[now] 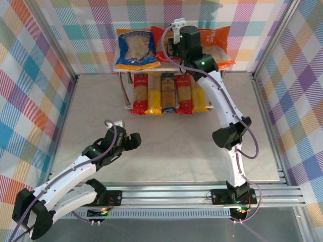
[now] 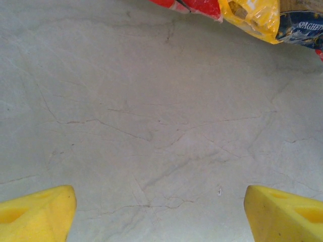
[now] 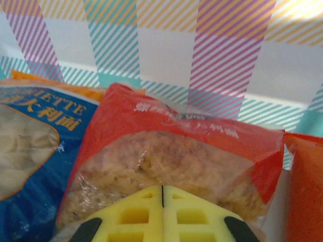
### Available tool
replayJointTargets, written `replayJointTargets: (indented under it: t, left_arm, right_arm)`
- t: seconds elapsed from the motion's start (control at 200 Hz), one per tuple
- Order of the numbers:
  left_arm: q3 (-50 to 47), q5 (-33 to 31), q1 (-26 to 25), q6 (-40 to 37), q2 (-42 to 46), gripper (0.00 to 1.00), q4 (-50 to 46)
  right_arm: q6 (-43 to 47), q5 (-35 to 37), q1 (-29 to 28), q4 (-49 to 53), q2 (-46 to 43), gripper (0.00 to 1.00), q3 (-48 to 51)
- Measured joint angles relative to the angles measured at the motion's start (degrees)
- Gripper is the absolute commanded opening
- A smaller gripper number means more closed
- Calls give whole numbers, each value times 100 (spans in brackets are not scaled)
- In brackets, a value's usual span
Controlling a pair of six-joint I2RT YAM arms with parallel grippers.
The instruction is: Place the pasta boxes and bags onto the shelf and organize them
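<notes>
With the right gripper (image 3: 162, 196), fingers together, nosing the red bag (image 3: 171, 151) at 12 o'clock on the shelf (image 1: 121, 70), and the left gripper (image 2: 159, 201) spread apart, a snagged retreat could have dragged that bag off.

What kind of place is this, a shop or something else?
Probably a robot test cell, not a shop: checked walls close it in, two robot arms are bolted to an aluminium rail, and one small shelf holds pasta.
</notes>
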State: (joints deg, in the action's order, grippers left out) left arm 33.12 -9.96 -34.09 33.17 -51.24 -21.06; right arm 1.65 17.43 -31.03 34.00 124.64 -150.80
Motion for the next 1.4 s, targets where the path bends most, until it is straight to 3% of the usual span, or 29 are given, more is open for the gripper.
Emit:
replayJointTargets:
  t: [0.165, 0.28, 0.365, 0.76, 0.935, 1.035, 1.175, 1.4]
  left_arm:
    - [0, 2, 17, -2, 0, 89, 2]
    - [0, 4, 17, -37, 0, 91, 2]
    - [-4, 2, 24, -39, 0, 92, 2]
    - [-70, -4, 28, -42, 50, 91, 2]
    - [-74, -125, 28, -131, 50, 92, -2]
    - [-74, -254, 46, -212, 55, 92, -35]
    - [-61, -428, 70, -337, 116, 93, -173]
    - [293, -780, 221, -699, 426, 100, -446]
  right_arm:
    - [-181, 35, 0, -190, -254, 6, 739]
    - [-348, 13, 2, -361, -501, 28, 1187]
    - [-433, -46, 0, -328, -535, 36, 1255]
    - [-444, -313, 0, 168, -282, 40, 568]
    - [-472, -721, 2, -57, -323, 41, 485]
    - [-492, -837, 2, -205, -516, 47, 501]
    - [-446, -828, 2, -442, -1241, 55, 828]
    - [-243, -286, -2, -758, -4197, 69, 3735]
